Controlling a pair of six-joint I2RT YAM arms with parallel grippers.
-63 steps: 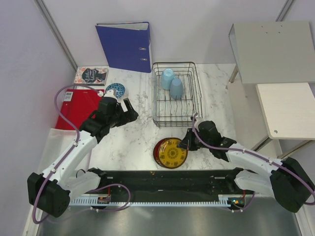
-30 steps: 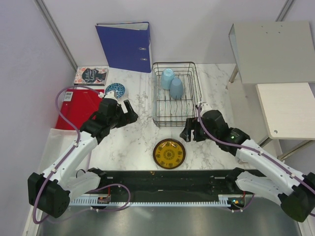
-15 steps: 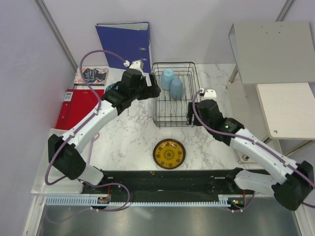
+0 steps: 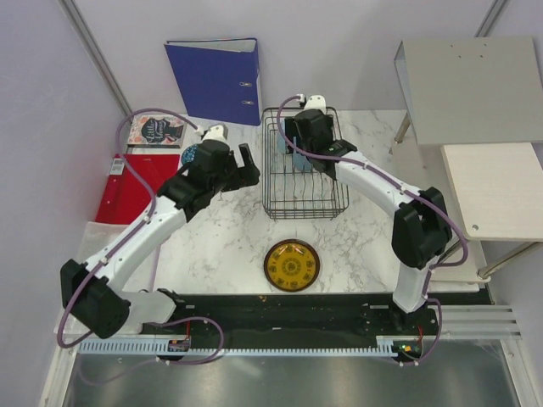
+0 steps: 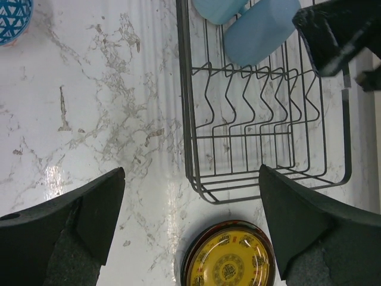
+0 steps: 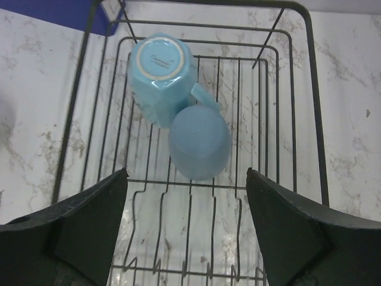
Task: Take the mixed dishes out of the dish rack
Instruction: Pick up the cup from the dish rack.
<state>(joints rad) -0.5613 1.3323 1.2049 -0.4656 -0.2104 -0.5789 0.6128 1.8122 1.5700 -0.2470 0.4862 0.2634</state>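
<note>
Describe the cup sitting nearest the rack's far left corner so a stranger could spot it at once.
Find the black wire dish rack on the marble table, near the blue ring binder. Two pale blue cups touch at its far end; take the cup nearer the binder. Its upturned base bears a pale ring with print; its neighbour has a plain one.

right gripper (image 4: pixel 298 158): above dish rack (image 4: pixel 305 215) | left gripper (image 4: pixel 246 170): beside it | yellow plate (image 4: pixel 291 264): outside

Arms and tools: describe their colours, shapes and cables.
The left arm and right arm have white links with black joints, each trailing a looping purple cable. The left tool and right tool have broad, matte black, wedge-shaped fingers.
</note>
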